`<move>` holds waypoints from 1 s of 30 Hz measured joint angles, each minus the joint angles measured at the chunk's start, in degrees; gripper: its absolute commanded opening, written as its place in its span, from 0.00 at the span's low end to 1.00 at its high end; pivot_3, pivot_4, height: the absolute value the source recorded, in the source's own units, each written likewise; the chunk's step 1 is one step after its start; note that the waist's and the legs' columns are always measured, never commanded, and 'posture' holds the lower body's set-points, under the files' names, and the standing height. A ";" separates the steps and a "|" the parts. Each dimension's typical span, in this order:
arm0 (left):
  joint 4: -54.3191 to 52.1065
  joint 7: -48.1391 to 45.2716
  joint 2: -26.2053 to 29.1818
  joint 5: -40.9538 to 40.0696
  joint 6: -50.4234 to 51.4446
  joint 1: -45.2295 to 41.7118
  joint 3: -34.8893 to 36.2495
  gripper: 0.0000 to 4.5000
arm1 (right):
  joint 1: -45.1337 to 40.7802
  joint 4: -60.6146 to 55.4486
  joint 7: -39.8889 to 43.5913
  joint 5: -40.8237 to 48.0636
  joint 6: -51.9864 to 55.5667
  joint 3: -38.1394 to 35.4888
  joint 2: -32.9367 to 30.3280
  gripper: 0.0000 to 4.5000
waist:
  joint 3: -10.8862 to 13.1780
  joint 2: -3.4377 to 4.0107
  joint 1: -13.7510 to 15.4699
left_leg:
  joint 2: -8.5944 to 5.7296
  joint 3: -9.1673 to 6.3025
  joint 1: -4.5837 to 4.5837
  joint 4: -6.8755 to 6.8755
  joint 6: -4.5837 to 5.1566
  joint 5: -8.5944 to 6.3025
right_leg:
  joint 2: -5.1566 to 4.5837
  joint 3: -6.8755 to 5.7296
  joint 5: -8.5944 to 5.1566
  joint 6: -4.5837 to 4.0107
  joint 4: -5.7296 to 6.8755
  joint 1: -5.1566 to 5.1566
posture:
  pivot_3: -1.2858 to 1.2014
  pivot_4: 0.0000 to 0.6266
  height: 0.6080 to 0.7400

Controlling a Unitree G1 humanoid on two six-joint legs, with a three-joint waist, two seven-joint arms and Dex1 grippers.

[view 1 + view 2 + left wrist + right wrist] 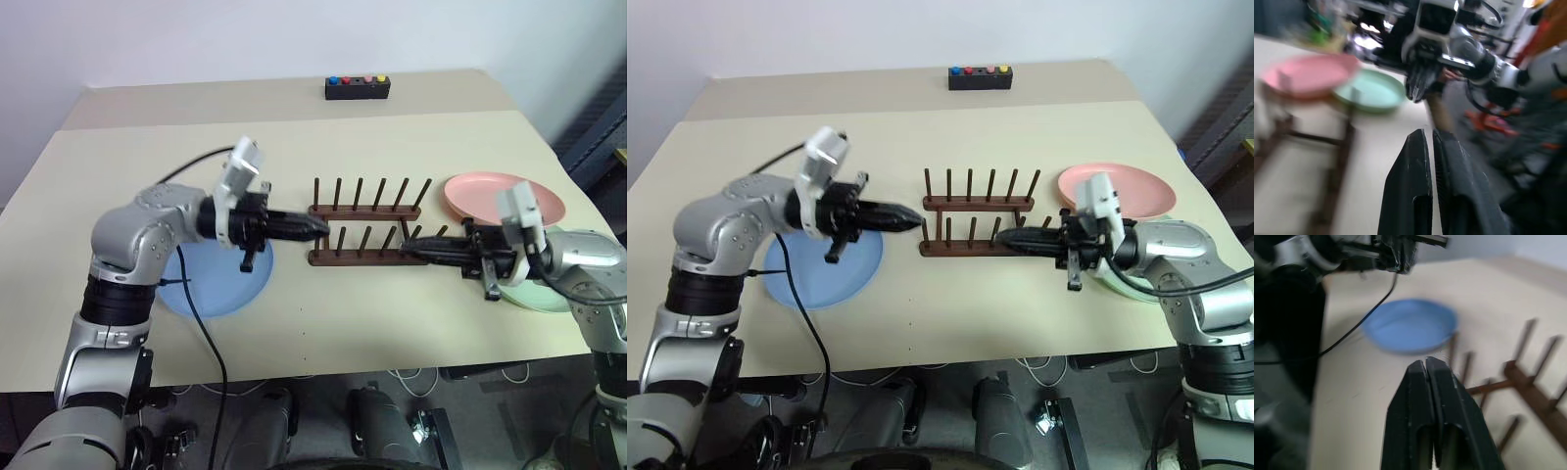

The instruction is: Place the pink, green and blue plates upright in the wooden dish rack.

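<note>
The wooden dish rack point(367, 233) stands empty at the table's middle. To its left the blue plate point(217, 279) lies flat under my left arm. The pink plate point(495, 194) lies flat to the rack's right, with the green plate point(534, 295) beside it, mostly covered by my right arm. My left gripper point(321, 227) is shut and empty, pointing level at the rack's left end from well above the table. From the other side my right gripper point(407, 245) points level at the rack's near rail, also shut with nothing held.
A black box point(359, 88) with coloured buttons sits at the table's far edge. A black cable point(201, 333) runs from my left arm over the near table edge. Open tabletop lies in front of the rack and behind it.
</note>
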 measured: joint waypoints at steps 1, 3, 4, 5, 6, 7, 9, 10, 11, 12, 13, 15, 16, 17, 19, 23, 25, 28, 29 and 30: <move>-0.69 0.41 0.17 1.30 -0.71 0.23 -1.65 0.01 | 0.49 -0.30 -0.26 -2.38 -0.86 1.69 -0.53 0.00 | 0.00 0.00 0.02 | -0.01 0.01 0.01 0.00 -0.01 0.00 | 0.00 0.00 0.00 0.00 -0.01 0.02 | 0.52 0.24 1.00; -1.33 2.53 0.16 6.23 -4.28 0.66 -6.28 0.01 | 1.49 0.42 -2.09 -10.88 -4.42 6.75 -2.17 0.00 | 0.00 0.00 0.30 | -0.04 0.03 0.01 0.03 -0.11 0.06 | -0.02 0.01 0.00 0.00 -0.02 0.03 | 0.52 0.24 1.00; -1.30 3.58 -0.11 8.36 -5.75 1.02 -8.18 0.01 | 1.71 1.66 -2.74 -14.68 -5.89 9.15 -2.85 0.00 | 0.00 0.00 0.38 | -0.06 0.04 0.00 0.03 -0.22 0.13 | -0.03 0.01 0.00 0.00 -0.03 0.04 | 0.52 0.24 1.00; -1.07 4.49 -0.41 10.55 -7.38 1.43 -10.04 0.01 | 1.88 3.27 -3.33 -17.97 -7.27 11.02 -3.34 0.00 | 0.00 0.00 0.39 | -0.07 0.05 0.00 0.04 -0.22 0.13 | -0.03 0.01 0.00 0.00 -0.03 0.04 | 0.52 0.24 1.00; -0.68 5.37 -0.64 12.36 -8.75 1.75 -11.42 0.01 | 1.97 4.63 -3.86 -19.99 -8.10 11.92 -3.41 0.00 | 0.00 -0.01 0.36 | -0.07 0.05 -0.01 0.04 -0.23 0.13 | -0.05 0.02 0.00 0.00 -0.03 0.03 | 0.52 0.24 1.00; -0.03 6.68 -0.93 14.86 -10.86 1.88 -12.86 0.01 | 1.83 5.94 -4.72 -21.70 -9.03 12.55 -3.29 0.00 | 0.00 -0.01 0.31 | -0.06 0.05 0.00 0.03 -0.23 0.13 | -0.04 0.02 0.00 0.00 -0.03 0.03 | 0.52 0.24 1.00; 2.07 10.30 -1.88 20.04 -15.37 2.24 -14.93 0.01 | 0.76 8.06 -6.47 -24.50 -10.63 13.30 -2.51 0.00 | 0.00 -0.01 0.27 | -0.04 0.05 0.01 -0.01 -0.23 0.14 | -0.04 0.03 0.00 -0.01 -0.03 0.02 | 0.52 0.24 1.00; 3.40 12.17 -2.51 21.82 -16.44 2.41 -15.30 0.01 | 0.27 8.72 -7.02 -25.92 -11.66 13.69 -2.46 0.00 | 0.00 0.00 0.22 | -0.03 0.05 0.01 -0.02 -0.24 0.14 | -0.03 0.03 0.00 -0.01 -0.03 0.01 | 0.52 0.24 1.00; 4.88 14.02 -3.22 23.49 -17.42 2.48 -15.50 0.01 | -0.40 9.68 -7.75 -27.36 -12.57 14.18 -2.33 0.00 | 0.00 -0.01 0.22 | -0.03 0.05 0.01 -0.03 -0.24 0.14 | -0.02 0.03 0.00 -0.01 -0.04 0.01 | 0.52 0.24 1.00; 6.63 16.06 -4.16 25.04 -18.38 2.52 -15.61 0.01 | -1.40 11.17 -8.74 -29.09 -13.51 14.72 -2.03 0.00 | 0.00 -0.01 0.24 | -0.03 0.05 0.01 -0.02 -0.24 0.14 | -0.02 0.03 0.00 -0.01 -0.04 0.01 | 0.52 0.24 1.00; 8.47 18.33 -5.36 26.49 -19.24 2.45 -15.62 0.01 | -2.52 12.99 -9.87 -30.96 -14.46 15.45 -1.68 0.00 | 0.00 -0.01 0.26 | -0.04 0.05 0.01 0.00 -0.24 0.14 | -0.01 0.03 0.00 -0.01 -0.04 0.02 | 0.52 0.24 1.00; 12.15 22.74 -8.18 29.19 -20.48 2.02 -15.59 0.01 | -4.54 16.45 -11.93 -33.87 -16.00 16.10 -0.50 0.00 | 0.00 -0.01 0.42 | -0.06 0.05 -0.02 0.03 -0.24 0.14 | -0.02 0.02 0.00 0.00 -0.04 0.02 | 0.52 0.24 1.00; 13.70 24.36 -9.15 29.95 -20.78 1.72 -15.40 0.01 | -5.31 17.59 -12.63 -34.92 -16.79 16.34 0.04 0.00 | 0.00 -0.01 0.42 | -0.06 0.05 -0.01 0.02 -0.24 0.14 | -0.02 0.01 0.00 0.00 -0.04 0.02 | 0.52 0.24 1.00; 15.64 26.11 -10.54 30.58 -21.29 0.92 -14.86 0.01 | -6.28 19.30 -13.25 -36.04 -17.86 16.88 0.53 0.00 | 0.00 -0.02 0.43 | -0.07 0.04 -0.01 0.04 -0.25 0.14 | -0.02 0.01 0.00 0.00 -0.04 0.03 | 0.52 0.24 1.00; 19.52 29.25 -12.69 32.24 -22.46 -1.20 -14.16 0.01 | -8.82 22.66 -14.64 -38.10 -19.97 17.73 1.94 0.00 | -0.01 -0.03 0.27 | -0.08 0.06 -0.01 0.08 -0.25 0.15 | -0.01 0.01 0.00 0.01 -0.02 0.03 | 0.52 0.24 1.00; 24.10 31.71 -14.88 33.21 -23.98 -2.80 -13.03 0.01 | -13.29 29.42 -17.76 -42.14 -23.92 18.58 3.98 0.00 | -0.01 -0.02 0.13 | -0.07 0.06 -0.01 0.02 -0.29 0.17 | 0.00 0.01 0.00 0.01 -0.02 -0.02 | 0.52 0.24 1.00; 25.36 32.25 -15.07 33.79 -24.90 -3.18 -12.66 0.01 | -15.37 32.71 -18.97 -43.76 -26.17 19.16 5.18 0.00 | -0.01 -0.02 0.02 | -0.07 0.06 0.00 0.01 -0.32 0.19 | 0.00 0.02 0.00 0.01 -0.01 -0.02 | 0.52 0.24 1.00; 29.00 33.20 -15.19 35.07 -26.84 -5.09 -12.48 0.01 | -19.19 38.76 -21.56 -46.58 -29.68 20.34 7.32 0.00 | -0.01 -0.02 -0.06 | -0.08 0.06 0.01 0.02 -0.35 0.20 | 0.05 0.02 0.01 0.00 0.01 -0.02 | 0.52 0.24 1.00; 30.66 33.88 -15.38 35.60 -27.47 -6.02 -12.30 0.01 | -20.59 40.81 -22.62 -47.66 -30.90 20.68 7.94 0.00 | -0.01 -0.02 -0.10 | -0.08 0.06 0.01 0.01 -0.35 0.20 | 0.05 0.02 0.01 0.01 0.01 -0.02 | 0.52 0.24 1.00; 32.25 34.68 -15.63 36.01 -27.79 -6.95 -12.04 0.01 | -22.04 42.99 -23.72 -48.87 -32.27 21.20 8.41 0.00 | -0.01 -0.02 -0.15 | -0.08 0.06 0.00 0.01 -0.35 0.20 | 0.05 0.01 0.01 0.01 0.02 -0.02 | 0.52 0.24 1.00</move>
